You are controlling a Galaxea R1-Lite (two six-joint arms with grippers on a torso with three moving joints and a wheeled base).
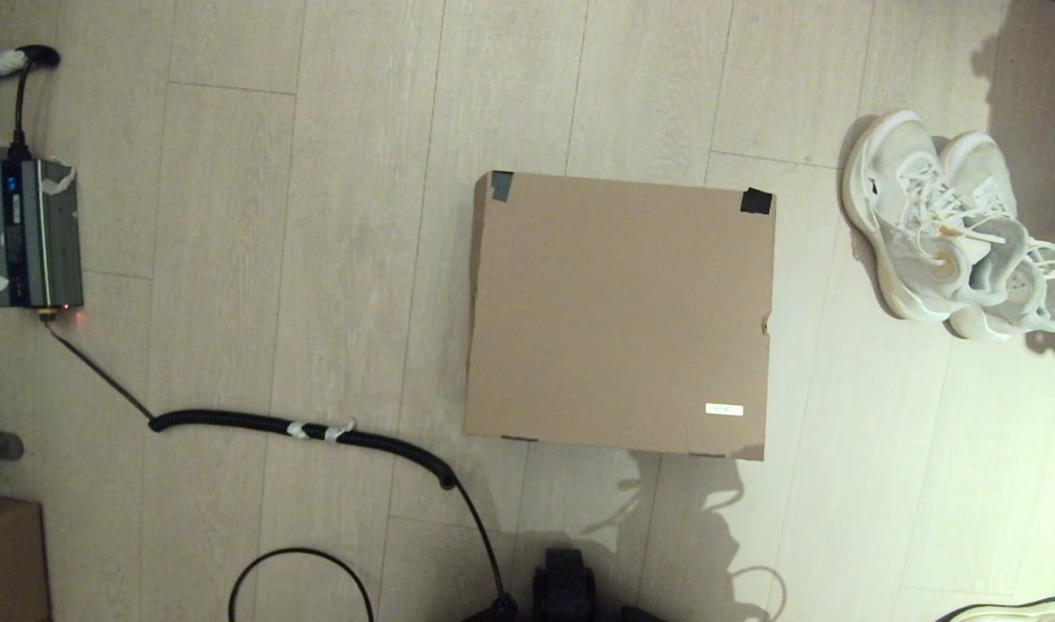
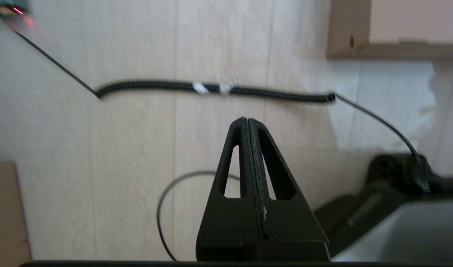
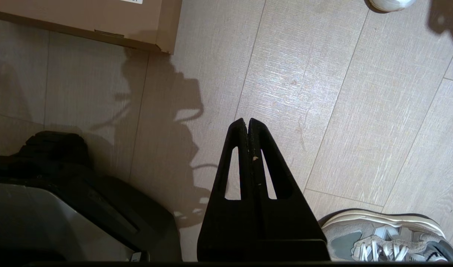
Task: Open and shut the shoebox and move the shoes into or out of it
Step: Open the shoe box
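The shoebox (image 1: 618, 315) lies closed on the wooden floor in the middle of the head view, with black tape on its two far lid corners and a small white label near its front right. Its near corners show in the wrist views as shoebox (image 2: 360, 33) and shoebox (image 3: 100, 18). The white mesh shoes (image 1: 955, 229) lie side by side on the floor to the box's right, outside it. Neither gripper appears in the head view. My left gripper (image 2: 247, 119) is shut and empty above bare floor. My right gripper (image 3: 247, 120) is shut too, holding nothing.
A coiled black cable (image 1: 302, 428) runs across the floor left of the box to a grey power unit (image 1: 33, 233). A smaller brown carton (image 1: 7, 557) sits at the front left. A grey-trimmed sneaker (image 3: 386, 237) lies at the front right. The robot's base (image 1: 566, 587) is at the bottom.
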